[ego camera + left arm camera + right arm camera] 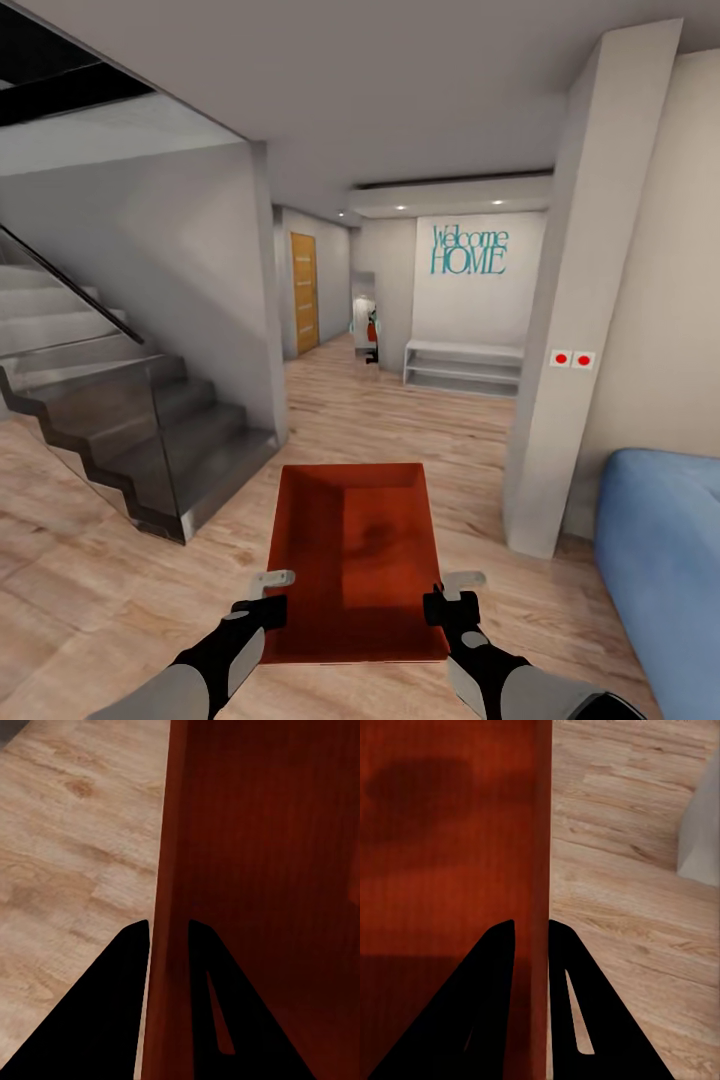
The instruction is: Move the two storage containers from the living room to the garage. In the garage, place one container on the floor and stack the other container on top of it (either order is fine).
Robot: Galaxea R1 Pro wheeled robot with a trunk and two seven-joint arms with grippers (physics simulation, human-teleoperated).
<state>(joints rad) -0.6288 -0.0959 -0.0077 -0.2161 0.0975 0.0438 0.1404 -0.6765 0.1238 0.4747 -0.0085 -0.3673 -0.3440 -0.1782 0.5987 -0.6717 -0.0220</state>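
The robot stands on a light wood-plank floor (90,560) in an open hallway, carrying one red-orange storage container (355,560) level in front of its trunk, clear of the floor, open side up and apparently empty. The main risk, in my judgement, is a slip: the bin is held only by two thin pinches on its low side walls, near the end closest to the robot, so the far end overhangs well forward; a jolt of the base or an uneven move of one arm could tilt it or pull a wall free. A second risk is collision, since the route ahead narrows between the staircase (150,440) on one side and the white pillar (580,330) on the other, with a blue sofa (665,560) close at the right; the projecting bin would strike first. The left claw (268,598) is nearly closed, its fingers (112,1012) astride the container's left wall, one outside and one inside, touching it. The right claw (448,598) grips the right wall the same way, fingers (484,1012) pressed on either face. A wall sign (468,250) and a low white shelf (462,368) lie ahead.
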